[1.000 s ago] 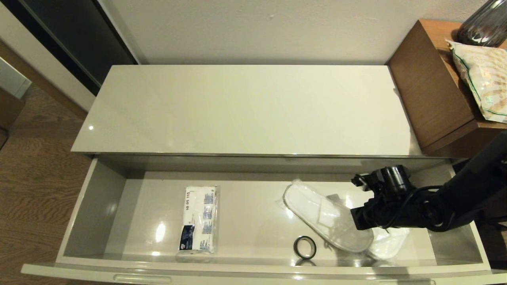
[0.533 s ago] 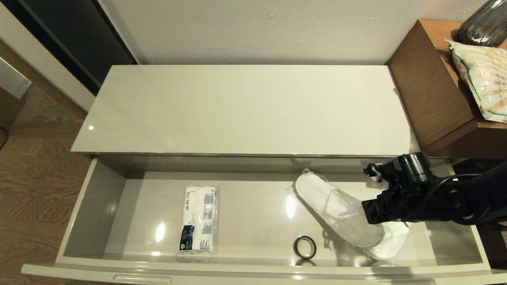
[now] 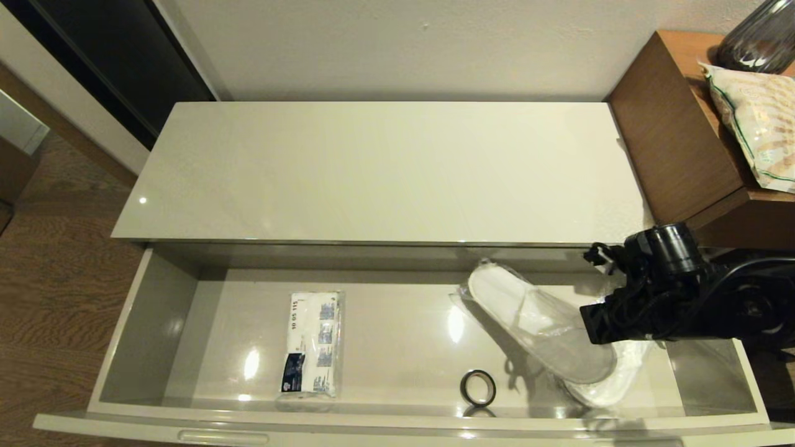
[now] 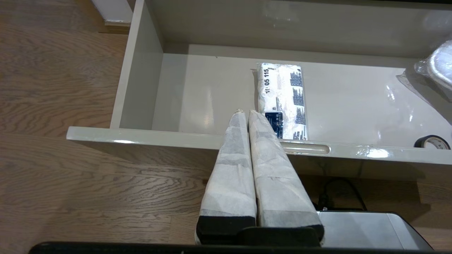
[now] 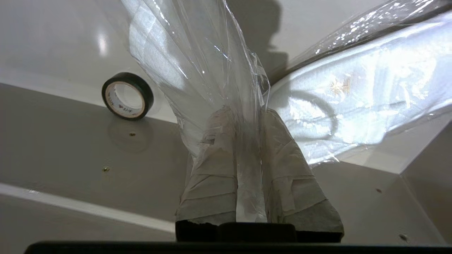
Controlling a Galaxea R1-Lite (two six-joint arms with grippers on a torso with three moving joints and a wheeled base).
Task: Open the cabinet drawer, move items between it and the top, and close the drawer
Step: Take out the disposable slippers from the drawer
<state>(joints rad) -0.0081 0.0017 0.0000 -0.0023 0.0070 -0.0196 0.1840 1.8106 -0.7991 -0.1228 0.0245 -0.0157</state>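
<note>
The cabinet drawer [image 3: 155,323] stands pulled wide open below the glossy cream top [image 3: 385,174], which is bare. My right gripper [image 5: 243,114] is shut on the clear plastic bag of one pack of white slippers [image 3: 534,323] at the drawer's right end. That pack [image 5: 197,63] hangs tilted, its held end raised off the drawer floor. A second slipper pack [image 3: 605,388] lies beneath it; in the right wrist view this pack [image 5: 360,95] shows beside the fingers. My left gripper [image 4: 246,112] is shut and empty, parked in front of the drawer's front edge [image 4: 176,139].
A white packet with blue print [image 3: 310,344] lies left of centre on the drawer floor. A black tape ring [image 3: 477,387] sits near the front wall. A brown side table [image 3: 683,136] with a snack bag [image 3: 754,124] stands close on the right.
My right arm has risen and moved right and toward the cabinet, carrying the gripped slipper pack with it. The pack's held end has lifted off the pack underneath.
</note>
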